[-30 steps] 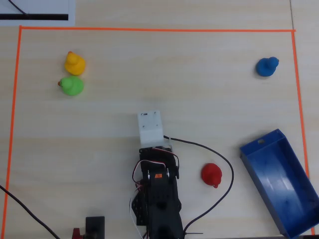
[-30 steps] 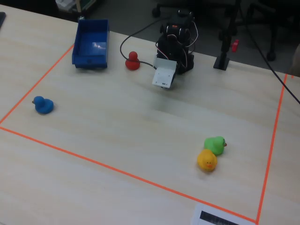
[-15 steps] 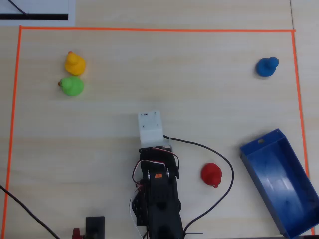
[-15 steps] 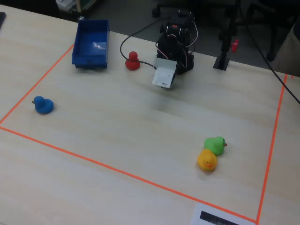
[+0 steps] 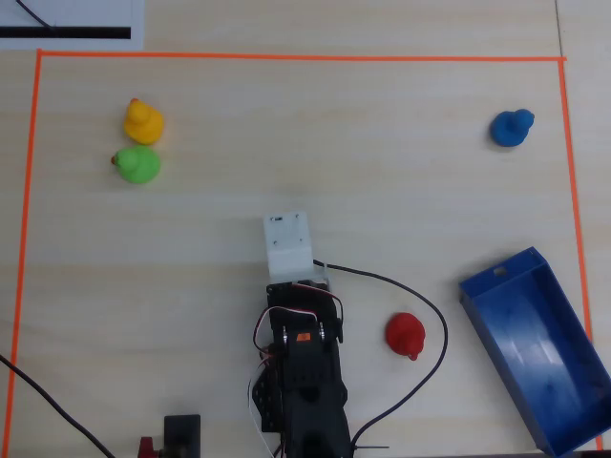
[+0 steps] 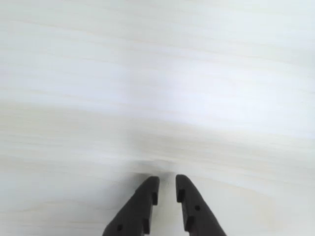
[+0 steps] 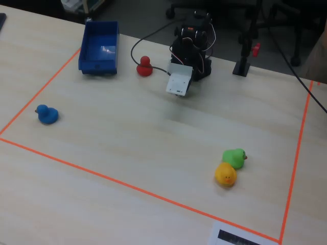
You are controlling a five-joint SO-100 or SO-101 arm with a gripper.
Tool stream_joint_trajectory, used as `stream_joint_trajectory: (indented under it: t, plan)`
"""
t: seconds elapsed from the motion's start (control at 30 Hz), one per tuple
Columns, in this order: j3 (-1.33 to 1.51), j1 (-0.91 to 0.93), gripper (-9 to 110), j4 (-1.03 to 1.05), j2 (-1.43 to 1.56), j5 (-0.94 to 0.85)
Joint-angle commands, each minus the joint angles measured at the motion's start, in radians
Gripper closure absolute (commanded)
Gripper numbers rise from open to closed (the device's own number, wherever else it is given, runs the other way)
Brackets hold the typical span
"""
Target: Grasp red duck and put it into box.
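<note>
The red duck [image 5: 406, 334] sits on the wooden table to the right of the arm's base in the overhead view. In the fixed view the red duck [image 7: 145, 66] is between the arm and the box. The box [image 5: 537, 355] is a long blue tray at the lower right, empty; in the fixed view the box [image 7: 97, 68] is at the upper left. My gripper [image 6: 167, 184] hovers over bare table, its jaws nearly together with nothing between them. In the overhead view it is hidden under the white wrist mount [image 5: 289, 246], left of and beyond the duck.
A yellow duck [image 5: 143, 121] and a green duck [image 5: 136, 164] sit together at the upper left, and a blue duck [image 5: 511, 127] at the upper right. Orange tape [image 5: 286, 56] borders the work area. A black cable [image 5: 441, 329] loops around the red duck.
</note>
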Motion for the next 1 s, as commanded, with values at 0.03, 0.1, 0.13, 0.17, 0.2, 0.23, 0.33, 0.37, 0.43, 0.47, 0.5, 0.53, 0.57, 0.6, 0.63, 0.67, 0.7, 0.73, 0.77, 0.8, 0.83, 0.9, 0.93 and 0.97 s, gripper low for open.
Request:
stream_joint_trajectory:
  t: [0.03, 0.1, 0.13, 0.17, 0.2, 0.23, 0.33, 0.37, 0.43, 0.47, 0.5, 0.53, 0.57, 0.6, 0.63, 0.67, 0.7, 0.73, 0.77, 0.8, 0.83, 0.9, 0.93, 0.97]
  plan:
    - [0.008, 0.011, 101, 0.008, -0.002, -0.006]
    - [0.008, 0.014, 101, 0.008, -0.002, -0.006]
    - [0.008, 0.015, 101, 0.008, -0.002, -0.006]
    - [0.008, 0.023, 101, 0.008, -0.002, -0.006]
    - [0.008, 0.034, 101, 0.008, -0.002, -0.006]
    - [0.008, 0.041, 101, 0.008, -0.002, -0.006]
    - [0.006, 0.041, 101, 0.009, -0.005, -0.015]
    - [0.005, 0.043, 101, -0.005, -0.015, -0.015]
    - [-0.006, 0.060, 101, -0.083, -0.071, -0.017]
    - [-0.023, 0.071, 101, -0.124, -0.109, -0.017]
    - [-0.046, 0.083, 101, -0.166, -0.147, -0.017]
    - [-0.072, 0.091, 101, -0.202, -0.184, -0.017]
    - [-0.101, 0.095, 101, -0.232, -0.219, -0.017]
    - [-0.135, 0.098, 101, -0.255, -0.255, -0.012]
    - [-0.172, 0.103, 101, -0.270, -0.287, -0.011]
    - [-0.212, 0.107, 101, -0.281, -0.321, -0.009]
    - [-0.255, 0.114, 101, -0.285, -0.354, -0.008]
    - [-0.301, 0.120, 101, -0.285, -0.390, -0.008]
    - [-0.350, 0.127, 101, -0.284, -0.426, -0.006]
    - [-0.402, 0.137, 101, -0.284, -0.465, -0.006]
    - [-0.456, 0.147, 101, -0.282, -0.503, -0.005]
    - [-0.577, 0.170, 101, -0.276, -0.589, 0.009]
    - [-0.650, 0.183, 101, -0.265, -0.638, 0.020]
    - [-0.727, 0.196, 101, -0.253, -0.684, 0.034]
